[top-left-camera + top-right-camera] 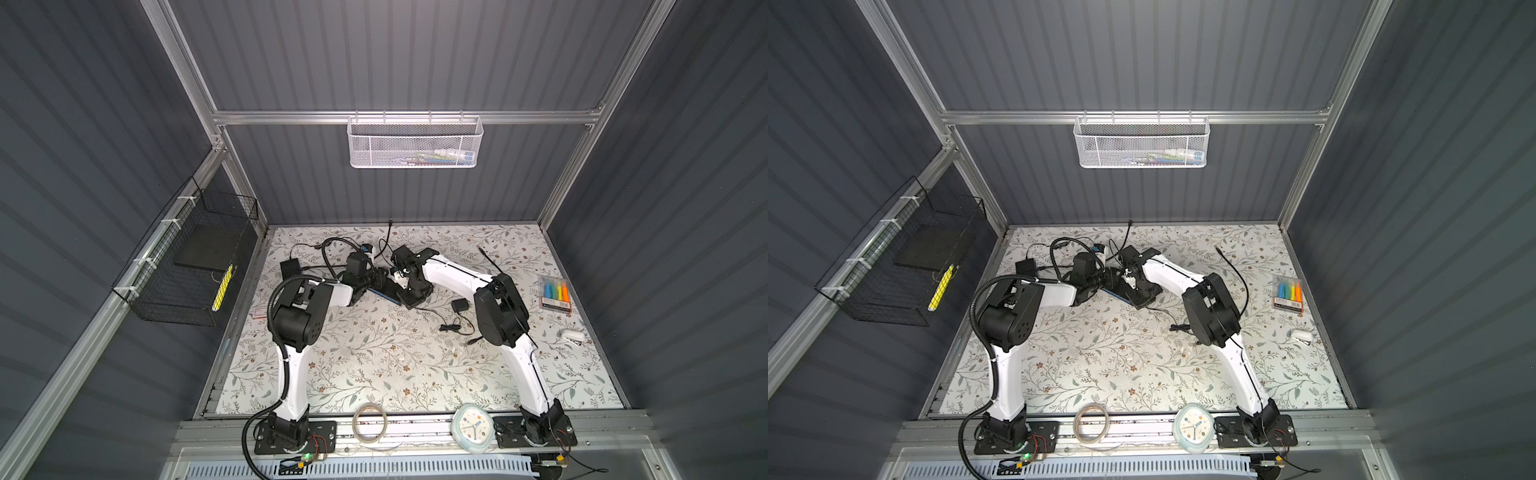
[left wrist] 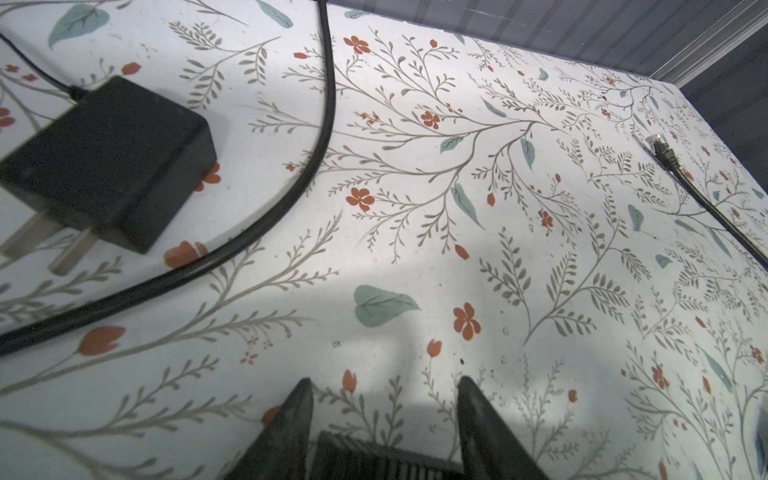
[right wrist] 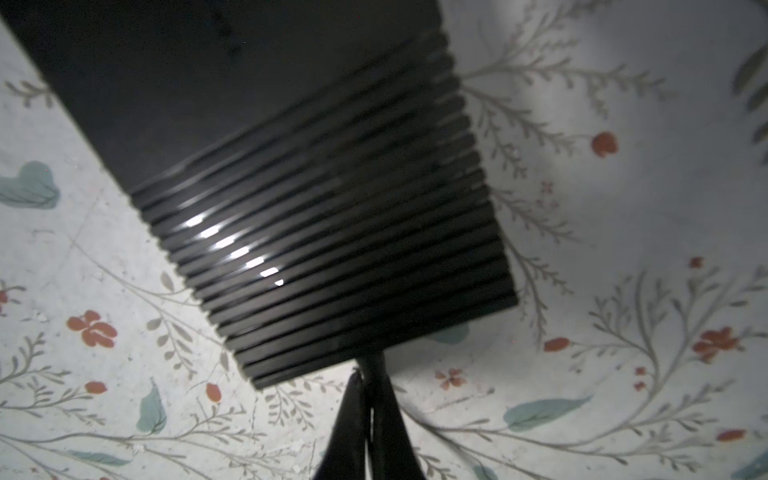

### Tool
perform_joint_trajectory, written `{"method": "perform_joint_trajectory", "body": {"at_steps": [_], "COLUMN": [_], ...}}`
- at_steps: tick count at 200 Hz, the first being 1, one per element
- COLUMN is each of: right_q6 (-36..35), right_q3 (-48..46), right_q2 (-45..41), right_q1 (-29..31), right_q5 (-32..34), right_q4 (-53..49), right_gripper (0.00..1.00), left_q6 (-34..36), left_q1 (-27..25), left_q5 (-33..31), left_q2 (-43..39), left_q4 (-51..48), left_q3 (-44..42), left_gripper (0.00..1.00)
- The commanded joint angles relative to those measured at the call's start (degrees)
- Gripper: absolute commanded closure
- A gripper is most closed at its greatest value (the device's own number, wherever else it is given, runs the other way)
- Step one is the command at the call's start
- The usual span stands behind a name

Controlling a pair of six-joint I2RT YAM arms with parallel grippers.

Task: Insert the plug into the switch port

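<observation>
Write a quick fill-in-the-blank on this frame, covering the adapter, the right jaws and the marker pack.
1. The black power adapter beside the thick cable shows ___ metal prongs.
2. The right gripper has its jaws ___ at the ribbed end of the switch.
3. In both top views the marker pack lies near the ___ edge of the table.
Missing words: two; shut; right.
</observation>
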Motion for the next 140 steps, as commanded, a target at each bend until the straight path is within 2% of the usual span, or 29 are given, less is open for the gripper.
{"method": "perform_joint_trajectory", "body": {"at_steps": [1, 12, 140], "right_q6": [-0.7, -0.7, 0.5], "right_q3": [6.1, 7.5, 13.1], "right_q2": [0.4, 1.0, 4.3], "right_q1": [3.2, 3.2, 3.6], "right_q5": [-10.0, -10.1, -12.5], "right_q4": [27.7, 27.3, 29.7], "right_gripper": [1.00, 1.00, 1.00], "left_q6": [-1.9, -2.1, -2.0], "left_q1": [-8.1, -8.3, -9.2], "left_q5": [9.1, 10.9, 13.4], "left_q2": [5.7, 5.8, 5.7], "left_q4": [-14.1, -13.9, -12.7], "left_q3": [-4.1, -4.0, -4.2], "left_gripper": [0.45, 0.45, 0.46]}}
